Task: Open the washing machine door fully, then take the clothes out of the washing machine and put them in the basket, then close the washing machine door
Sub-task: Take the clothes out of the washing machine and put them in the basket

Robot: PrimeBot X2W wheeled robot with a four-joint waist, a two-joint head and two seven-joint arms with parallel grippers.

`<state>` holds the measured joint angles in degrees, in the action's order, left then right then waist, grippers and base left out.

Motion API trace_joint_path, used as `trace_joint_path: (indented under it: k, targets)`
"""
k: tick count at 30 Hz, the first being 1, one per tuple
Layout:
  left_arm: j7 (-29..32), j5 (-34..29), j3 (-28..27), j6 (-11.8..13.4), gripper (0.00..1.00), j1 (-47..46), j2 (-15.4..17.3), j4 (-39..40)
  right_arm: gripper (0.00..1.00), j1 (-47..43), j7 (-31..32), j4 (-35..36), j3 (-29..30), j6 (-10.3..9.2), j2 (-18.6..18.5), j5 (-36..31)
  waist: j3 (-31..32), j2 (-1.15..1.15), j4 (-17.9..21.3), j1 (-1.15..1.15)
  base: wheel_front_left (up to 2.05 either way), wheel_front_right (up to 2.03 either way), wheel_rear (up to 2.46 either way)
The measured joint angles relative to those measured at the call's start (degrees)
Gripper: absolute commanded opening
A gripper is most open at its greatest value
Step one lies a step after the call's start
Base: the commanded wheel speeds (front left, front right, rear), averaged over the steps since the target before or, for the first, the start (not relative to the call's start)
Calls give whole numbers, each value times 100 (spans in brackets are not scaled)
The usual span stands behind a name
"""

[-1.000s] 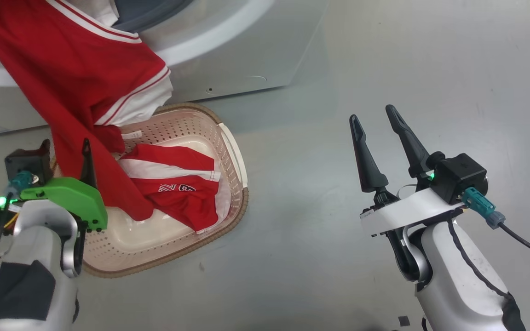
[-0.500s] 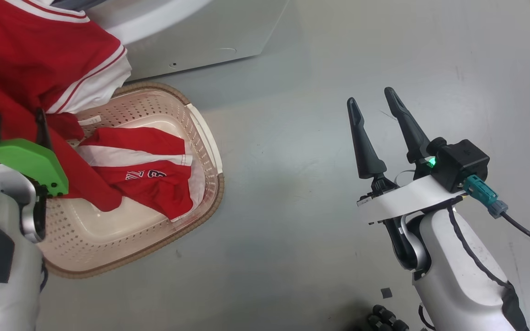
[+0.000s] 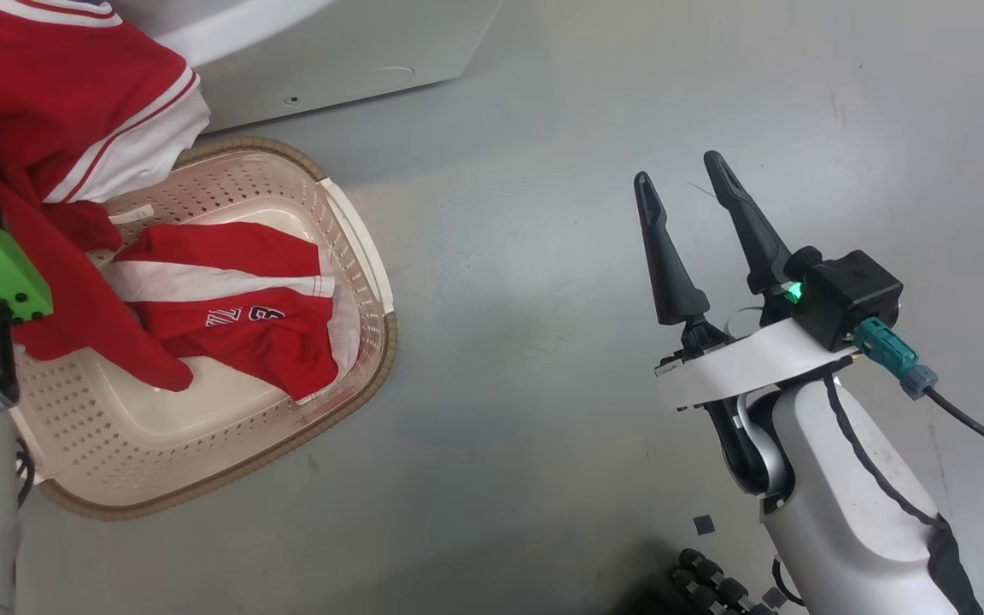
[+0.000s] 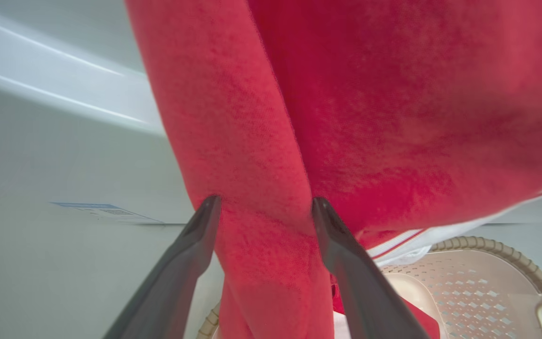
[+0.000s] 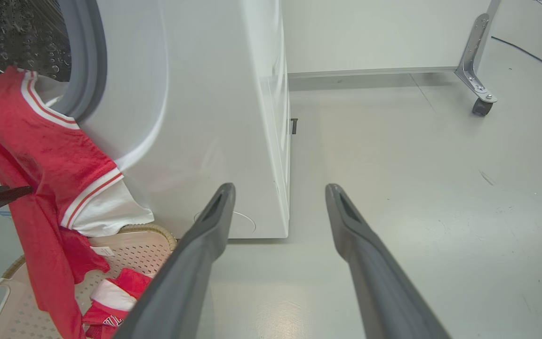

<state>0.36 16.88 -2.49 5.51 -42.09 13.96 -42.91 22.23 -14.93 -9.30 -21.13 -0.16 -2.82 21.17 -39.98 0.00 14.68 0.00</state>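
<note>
A hanging red garment with white stripe trim is draping out of the washing machine mouth, over its white front and down into the basket, where its lower end is touching a lettered red garment that is lying crumpled across the basket's middle. The basket is sitting on the floor just beside the machine's front. In the left wrist view the left tool is reaching up against the hanging cloth: its two fingers are standing wide apart, with a long fold of the red cloth running down between them and brushing both, not pinched. A blue label on the machine is showing to that tool's left. The right tool is hovering over bare floor well apart from the basket and both garments, its fingers spread and holding nothing, pointing toward the machine's corner.
</note>
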Motion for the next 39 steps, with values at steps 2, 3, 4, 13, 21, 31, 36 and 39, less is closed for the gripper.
trace_joint_path:
  k: [2, 3, 4, 13, 21, 31, 36, 39]
  targets:
    - [-24, 1, 3, 1, 100, -56, -2, -74, 100, 5, 0, -1, -1, -1, 0, 0, -12, 0, 6, 0, 0, 0, 0]
    - [-52, 1, 3, 1, 100, -80, -2, -104, 100, 8, 0, -2, -1, -2, 0, 0, -18, 0, 7, 0, 0, 0, 0]
    - [-69, 1, 4, 2, 100, -99, -2, -124, 100, 10, 0, -2, -2, -2, 1, 0, -23, 0, 7, 0, 0, 0, 0]
    - [-322, 1, 53, 18, 0, -259, -30, -330, 100, 87, -1, -4, -11, -8, 0, -1, -31, 0, -26, 0, 0, 0, 0]
    - [-811, 2, 100, -29, 0, -230, -272, -467, 100, 87, 0, -48, 35, -52, 0, -20, 78, 0, -134, 0, 0, 0, 0]
    - [-1415, 2, 277, -276, 0, 244, -619, -328, 100, 73, -1, -200, 108, -45, -2, -147, 408, 0, -341, 0, 0, 0, 0]
    - [-1480, -26, 404, -337, 0, 485, -824, -74, 100, 23, 0, -313, 158, 3, -3, -287, 650, 0, -459, 0, 0, 0, 0]
    - [-1480, -52, 450, -379, 0, 623, -921, 114, 100, -76, -1, -375, 176, 8, -3, -319, 815, 0, -532, 0, 0, 0, 0]
